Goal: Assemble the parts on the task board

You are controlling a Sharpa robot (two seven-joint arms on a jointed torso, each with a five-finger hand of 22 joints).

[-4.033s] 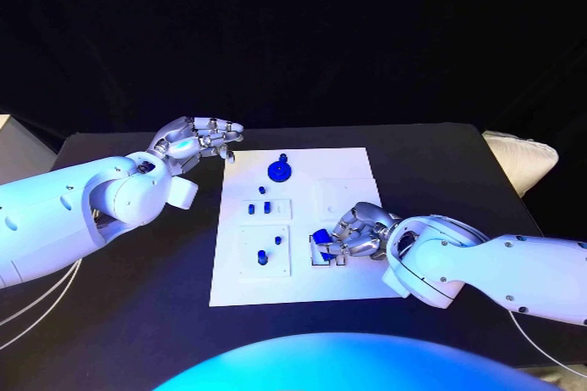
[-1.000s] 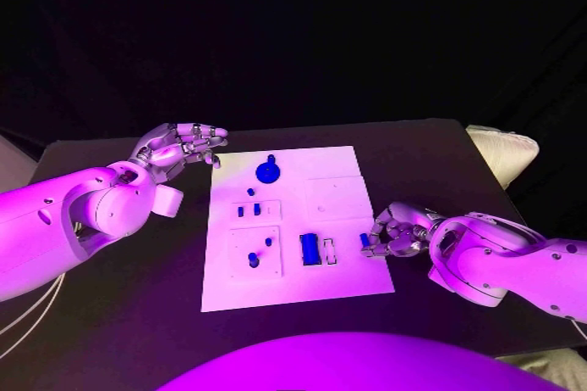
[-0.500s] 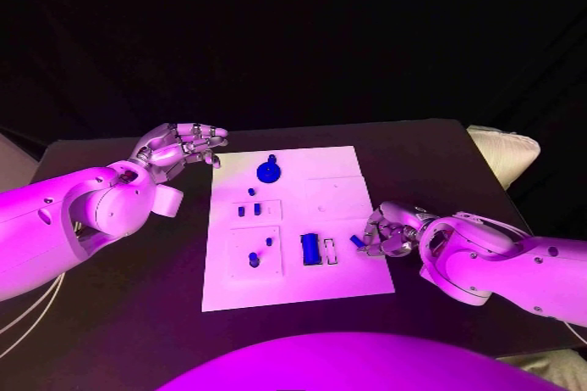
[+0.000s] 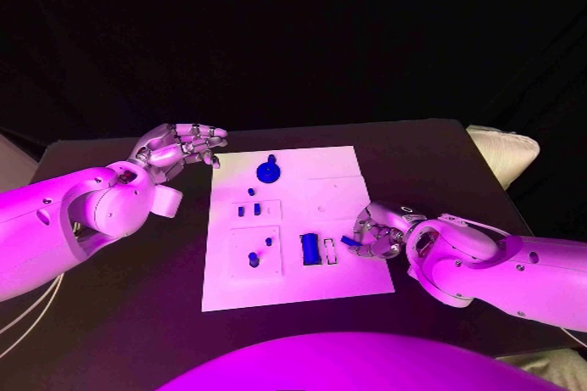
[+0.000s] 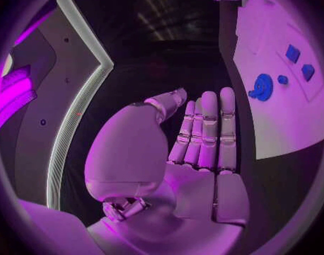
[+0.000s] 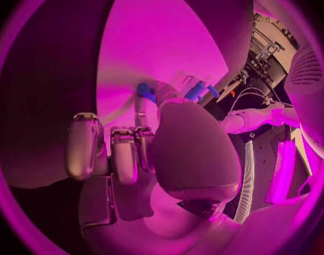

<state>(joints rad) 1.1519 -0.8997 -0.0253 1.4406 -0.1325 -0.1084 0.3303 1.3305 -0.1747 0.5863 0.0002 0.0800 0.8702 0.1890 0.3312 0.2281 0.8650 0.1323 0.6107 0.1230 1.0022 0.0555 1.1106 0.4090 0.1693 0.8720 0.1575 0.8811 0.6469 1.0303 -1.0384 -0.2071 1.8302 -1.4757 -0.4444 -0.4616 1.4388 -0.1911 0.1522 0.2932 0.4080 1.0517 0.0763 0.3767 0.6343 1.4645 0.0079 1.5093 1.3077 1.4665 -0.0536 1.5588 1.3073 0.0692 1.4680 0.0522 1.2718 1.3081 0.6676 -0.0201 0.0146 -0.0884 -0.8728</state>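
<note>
- On the black table [image 4: 122,323] sits the white task board [image 4: 293,230], square in the middle, long side running away from the robot.
- The left robot hand [image 4: 181,148] hovers off the board's far left corner, over bare table. The left wrist view shows its fingers [image 5: 208,130] straight and side by side, palm bare, nothing in it, so it reads as open.
- The right robot hand [image 4: 377,231] is at the board's right edge, fingers curled in, and it pinches a small blue part [image 4: 351,240] at its fingertips just over the board. The right wrist view shows a blue piece [image 6: 145,90] at the fingertips too.
- Just left of that hand, a long blue block [image 4: 310,248] stands in a slot on the near half of the board, with a pale narrow slot [image 4: 329,249] beside it.
- Up at the far end, a round blue part [image 4: 268,170] lies on the board.
- Smallest of all, a pair of little blue pieces [image 4: 248,210] stands in the left middle panel, and two more blue pegs [image 4: 254,259] in the panel nearer the robot.
</note>
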